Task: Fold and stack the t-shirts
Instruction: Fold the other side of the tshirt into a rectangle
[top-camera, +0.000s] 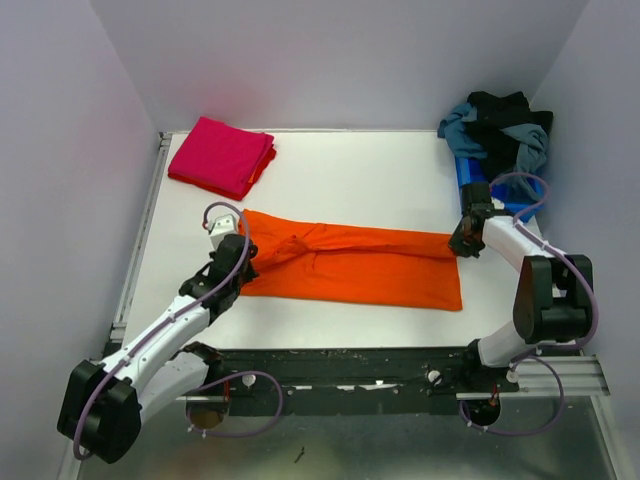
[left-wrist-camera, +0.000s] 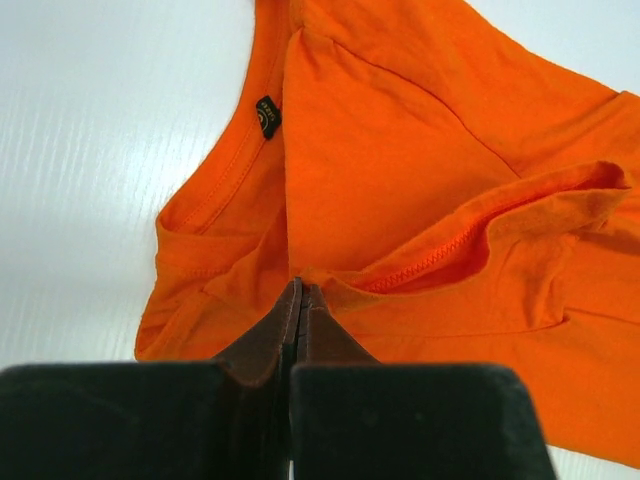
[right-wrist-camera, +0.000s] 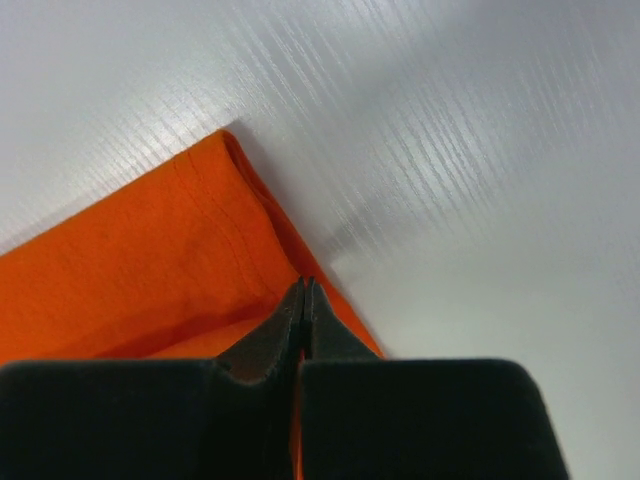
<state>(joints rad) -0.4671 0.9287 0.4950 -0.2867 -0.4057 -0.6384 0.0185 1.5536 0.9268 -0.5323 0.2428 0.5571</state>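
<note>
The orange t-shirt (top-camera: 350, 265) lies folded lengthwise into a long strip across the middle of the white table (top-camera: 360, 175). My left gripper (top-camera: 243, 262) is shut on its collar end; in the left wrist view the jaws (left-wrist-camera: 300, 290) pinch a fold of the shirt (left-wrist-camera: 400, 180) below the neck label (left-wrist-camera: 267, 115). My right gripper (top-camera: 462, 243) is shut on the hem end; in the right wrist view the tips (right-wrist-camera: 305, 287) close on the shirt's edge (right-wrist-camera: 150, 260). The magenta-pink t-shirt (top-camera: 222, 155) lies folded to a rectangle at the back left.
A heap of dark and blue-grey clothes (top-camera: 500, 135) sits in the back right corner, over a blue item (top-camera: 468, 180). Pale grey walls close in the table on three sides. A black rail (top-camera: 350, 365) with the arm bases runs along the near edge.
</note>
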